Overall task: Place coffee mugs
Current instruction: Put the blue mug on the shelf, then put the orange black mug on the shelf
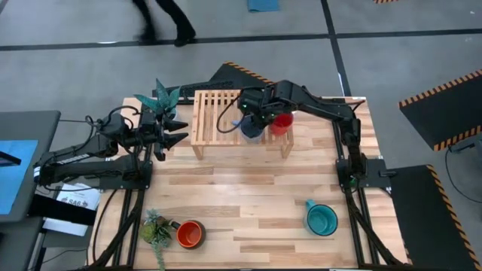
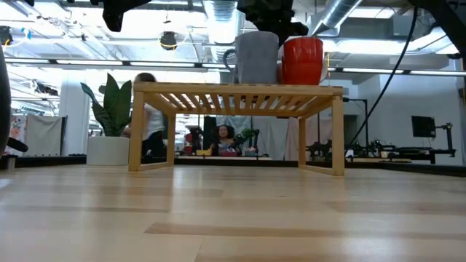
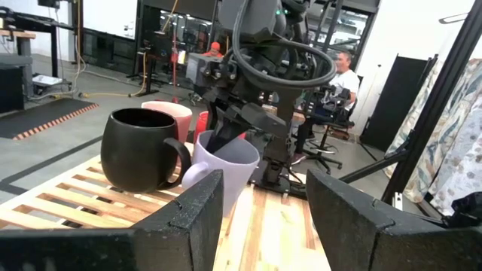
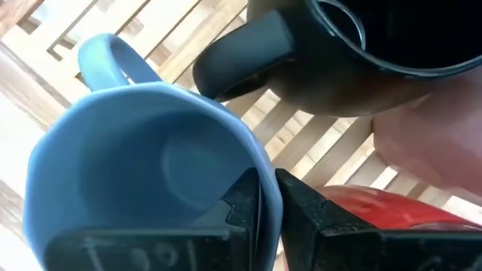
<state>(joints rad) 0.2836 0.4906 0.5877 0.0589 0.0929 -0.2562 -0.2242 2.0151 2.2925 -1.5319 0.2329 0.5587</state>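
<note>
A: Where is the right gripper (image 1: 256, 120)?
B: Upper centre of the high view, over the wooden slatted rack (image 1: 212, 113). Its fingers pinch the rim wall of the blue-grey mug (image 4: 143, 173), one inside and one outside; the wrist view shows this clearly.

A: Why there?
B: Likely to set it upright beside the red mug (image 2: 302, 60), handle outward. In the low view the base appears to rest on the slats.

A: Others on the rack?
B: The black mug (image 3: 141, 148) and the pink mug (image 3: 169, 113) behind it.

A: Left gripper (image 1: 177, 126)?
B: At the rack's left edge, fingers spread, holding nothing; waiting, I judge.

A: Remaining?
B: The orange-inside mug (image 1: 190, 233) at lower left and the teal mug (image 1: 321, 219) at lower right stand on the table (image 1: 248, 196).
</note>
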